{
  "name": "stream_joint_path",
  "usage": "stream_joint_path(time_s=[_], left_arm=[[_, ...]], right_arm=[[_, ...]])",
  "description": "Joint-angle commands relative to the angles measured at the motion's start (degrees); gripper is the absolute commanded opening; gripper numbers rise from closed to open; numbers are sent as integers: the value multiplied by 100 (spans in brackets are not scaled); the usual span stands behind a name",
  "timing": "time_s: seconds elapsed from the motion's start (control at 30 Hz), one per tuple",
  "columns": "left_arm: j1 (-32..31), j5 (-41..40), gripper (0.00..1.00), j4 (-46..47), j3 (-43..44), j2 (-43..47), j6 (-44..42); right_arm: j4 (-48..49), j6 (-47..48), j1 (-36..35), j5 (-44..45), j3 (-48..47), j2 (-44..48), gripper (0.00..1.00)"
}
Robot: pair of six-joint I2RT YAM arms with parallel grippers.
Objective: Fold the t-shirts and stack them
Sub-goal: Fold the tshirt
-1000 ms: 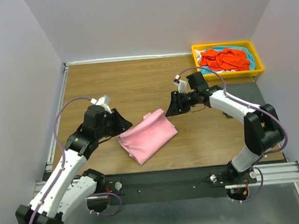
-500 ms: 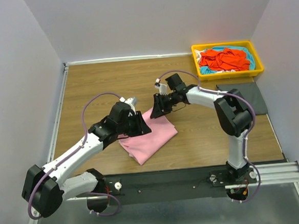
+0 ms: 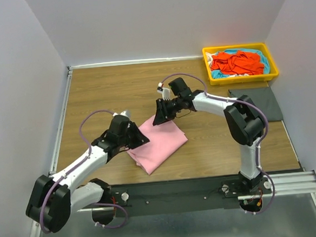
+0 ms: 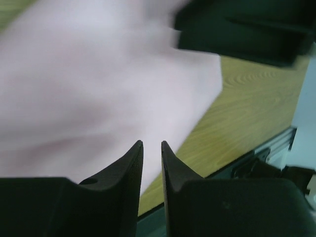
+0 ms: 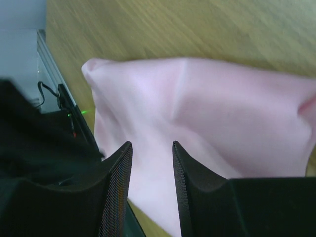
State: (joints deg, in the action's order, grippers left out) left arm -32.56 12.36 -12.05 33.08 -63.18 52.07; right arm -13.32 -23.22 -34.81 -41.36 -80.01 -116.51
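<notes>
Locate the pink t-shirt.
In the top view, the pink t-shirt lies on the table near its centre, between the left end effector and the right end effector.

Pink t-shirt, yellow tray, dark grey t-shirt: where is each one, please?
pink t-shirt (image 3: pixel 158 143), top view, middle of the cloth
yellow tray (image 3: pixel 245 79), top view, near rim
dark grey t-shirt (image 3: pixel 268 103), top view, flat middle

One pink t-shirt (image 3: pixel 157 143), one grey (image 3: pixel 266 103), one orange-red (image 3: pixel 235 62), perhaps one turquoise (image 3: pixel 263 58) — one yellow tray (image 3: pixel 242 79).
</notes>
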Motion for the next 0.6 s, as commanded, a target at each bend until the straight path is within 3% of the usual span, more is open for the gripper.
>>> stream_joint_path(time_s=[0.0, 0.1, 0.23, 0.4, 0.57], left_arm=[[425, -155, 28, 300, -748, 541, 741], [469, -364, 33, 160, -961, 929, 1049], [505, -1006, 61, -839, -944, 1858, 1498], [505, -1403, 63, -1606, -1049, 2660, 2104], [505, -1359, 75, -1914, -1190, 2952, 2220]], right_arm=[[49, -25, 132, -30, 580, 672, 45], [66, -7, 132, 49, 916, 919, 45], [102, 19, 132, 120, 1294, 1253, 45], [163, -7, 132, 102, 1532, 1359, 45], [216, -16, 132, 67, 1602, 1438, 45]])
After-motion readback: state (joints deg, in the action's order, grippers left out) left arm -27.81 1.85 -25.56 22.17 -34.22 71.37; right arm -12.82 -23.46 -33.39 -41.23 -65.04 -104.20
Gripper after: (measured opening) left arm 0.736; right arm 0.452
